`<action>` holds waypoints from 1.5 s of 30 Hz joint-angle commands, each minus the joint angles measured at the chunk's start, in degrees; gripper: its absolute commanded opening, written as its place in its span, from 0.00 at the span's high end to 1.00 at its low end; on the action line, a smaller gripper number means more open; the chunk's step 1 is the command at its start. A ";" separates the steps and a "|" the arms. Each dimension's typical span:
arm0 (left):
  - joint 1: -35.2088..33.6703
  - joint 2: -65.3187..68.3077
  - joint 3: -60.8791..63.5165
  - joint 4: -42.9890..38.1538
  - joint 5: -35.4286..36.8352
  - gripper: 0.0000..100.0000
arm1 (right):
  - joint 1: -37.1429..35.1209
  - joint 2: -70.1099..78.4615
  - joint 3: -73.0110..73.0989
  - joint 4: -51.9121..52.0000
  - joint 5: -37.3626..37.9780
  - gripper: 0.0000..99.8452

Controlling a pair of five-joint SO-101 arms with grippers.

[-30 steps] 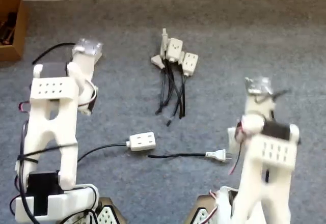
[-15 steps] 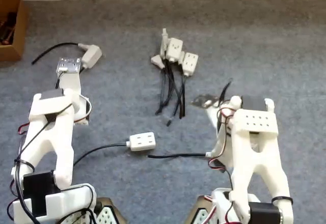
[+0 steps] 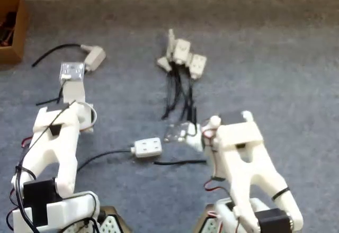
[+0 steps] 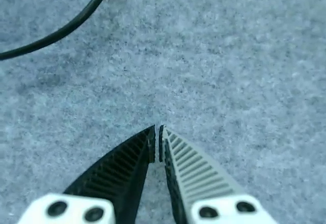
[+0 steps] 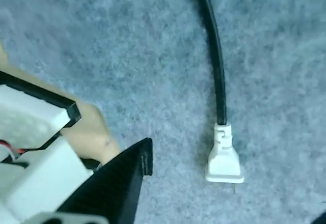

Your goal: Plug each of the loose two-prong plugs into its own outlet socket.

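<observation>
Grey fuzzy cloth covers the counter (image 3: 275, 58), soft and a bit bumpy like a carpet. Two white plastic arms stand on it side by side.

The left end effector (image 4: 157, 137) has two pointy fingers with ridges, one black and one white. Their tips are pressed together and they grasp nothing. It hangs over bare cloth, and a thin black wire (image 4: 56, 30) lies near it. One white cord end (image 3: 94, 57), short and blocky, lies just past it at the far left.

The right end effector (image 3: 177, 132) is spread wide with nothing in it. Its black ridged finger (image 5: 127, 175) is near one white plug (image 5: 224, 159) but does not touch it. The plug is small and flat, wider at the prong end, and it lies loose on the cloth. A smooth round black cord (image 5: 211, 51) comes out of its narrow end.

One white outlet block (image 3: 148, 147) is a little box with rounded corners and small dark slots on top. It lies between the two arms, near the right end effector, and its own black wire runs toward the left arm.

Far back in the middle lies one bunch (image 3: 181, 57) of white blocky pieces, touching each other. There are at least four; I cannot count them for sure. Their black wires trail toward the arms. One brown cardboard box (image 3: 11, 29) sits at the far left edge.
</observation>
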 commanded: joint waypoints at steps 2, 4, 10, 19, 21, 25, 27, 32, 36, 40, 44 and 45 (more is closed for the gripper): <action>-0.13 -1.71 -0.22 -0.88 0.62 0.96 | -0.04 -0.04 2.07 -7.43 1.14 0.55; -0.04 -1.71 -0.22 -0.88 0.62 0.96 | 0.48 -0.04 3.56 -9.10 3.69 0.55; 0.48 -1.71 -0.13 -0.88 0.62 0.96 | 6.02 -0.04 6.02 -10.95 11.87 0.55; 0.48 -1.71 0.22 -0.88 0.62 0.96 | 11.12 0.04 6.46 -13.49 18.73 0.55; 0.48 -1.71 0.31 -0.88 0.62 0.96 | 11.03 -0.13 8.40 -14.73 18.99 0.55; 0.57 -1.71 0.40 -0.88 0.62 0.96 | 10.95 -0.31 10.42 -15.60 19.08 0.55; 0.57 -1.71 0.40 -0.88 0.62 0.96 | 10.95 -0.31 10.51 -15.43 19.08 0.55; 1.45 -1.71 0.40 -0.88 0.62 0.96 | 10.95 -0.48 10.51 -15.43 18.73 0.55; 1.45 -1.71 0.48 -0.88 0.62 0.96 | 10.95 -0.66 10.15 -12.53 18.99 0.65; 1.45 -1.71 0.48 -0.88 0.62 0.96 | 10.95 -0.57 8.31 -9.98 18.73 0.76; 1.45 -1.71 0.48 -0.88 0.62 0.96 | 10.95 -0.40 7.78 -10.24 18.64 0.75; 1.45 -1.71 0.48 -0.88 0.62 0.96 | 10.95 -0.31 7.87 -10.51 18.64 0.75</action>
